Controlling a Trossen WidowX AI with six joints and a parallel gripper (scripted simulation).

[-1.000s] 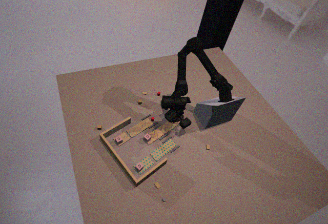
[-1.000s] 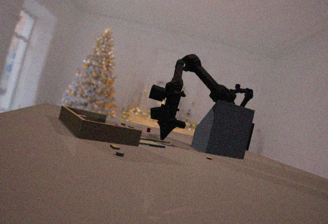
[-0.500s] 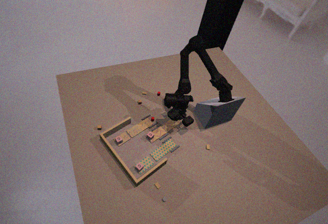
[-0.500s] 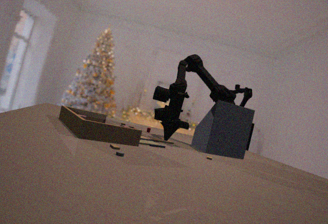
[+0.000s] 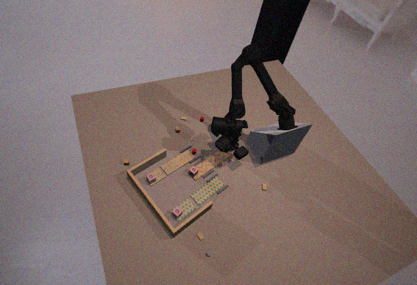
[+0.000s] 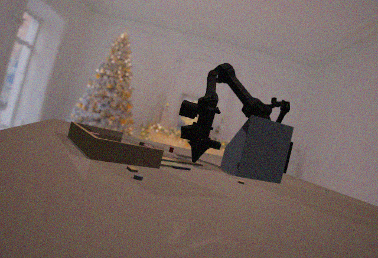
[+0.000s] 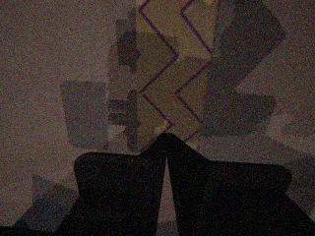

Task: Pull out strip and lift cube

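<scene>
A strip with purple zigzag lines (image 5: 204, 169) (image 7: 164, 84) is the middle one of three. It looks unbroken where visible and carries a pink cube with a dark ring mark (image 5: 193, 170) at its far end. My gripper (image 6: 194, 160) (image 7: 166, 137) is shut, pointing down at the strip's near end; whether the tips touch it is unclear. The dotted strip (image 5: 208, 190) has a seam before its short piece, which bears a pink cube (image 5: 176, 211). The speckled strip (image 5: 178, 162) is also split, with a pink cube (image 5: 150, 178) on its short piece.
A three-sided wooden wall (image 5: 148, 195) (image 6: 128, 154) encloses the strips' far ends. Dark low rails (image 5: 222, 189) flank the strips. A red cylinder (image 5: 193, 150) stands near the speckled strip, another red one (image 5: 202, 119) farther back. A grey-blue box (image 5: 283, 145) (image 6: 262, 151) stands by the arm's base.
</scene>
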